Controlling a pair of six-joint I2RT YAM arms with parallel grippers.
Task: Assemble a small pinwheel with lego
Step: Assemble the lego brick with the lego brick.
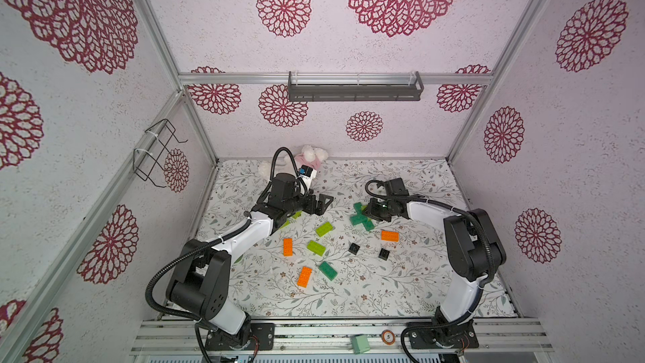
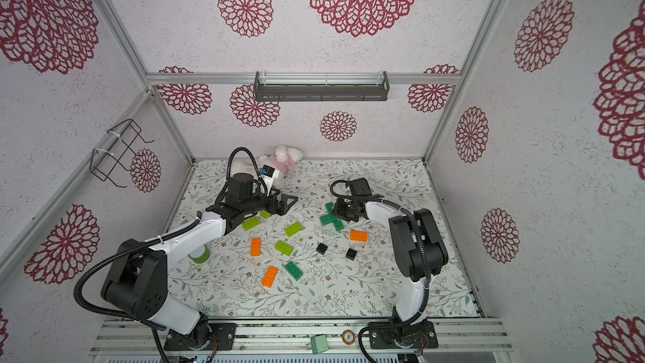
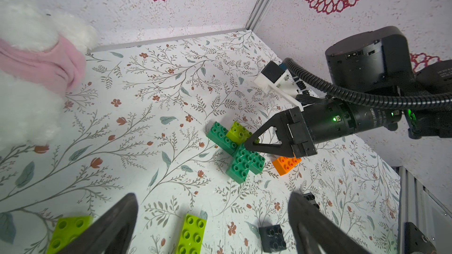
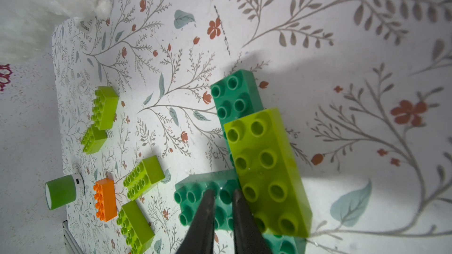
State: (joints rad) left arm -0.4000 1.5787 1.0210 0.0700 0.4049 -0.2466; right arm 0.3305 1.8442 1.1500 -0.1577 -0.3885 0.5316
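Just beside the near-closed, empty right hand lies the lime green oblong brick, lengthwise atop a dark green studded brick; the wide-open, empty left hand is farther.

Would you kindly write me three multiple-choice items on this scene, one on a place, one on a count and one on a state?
1. Relative to the dark green cross, the lime brick nearest the right gripper lies: A under it; B on top of it; C apart from it.
2. Loose orange bricks number: A one; B three; C five.
3. The left gripper is: A shut on a lime brick; B shut on an orange brick; C open and empty.

Answers: 1 B, the right wrist view shows it lying across the cross's studs. 2 B, both top views show three, each apart. 3 C, its fingers stand wide apart with nothing between.
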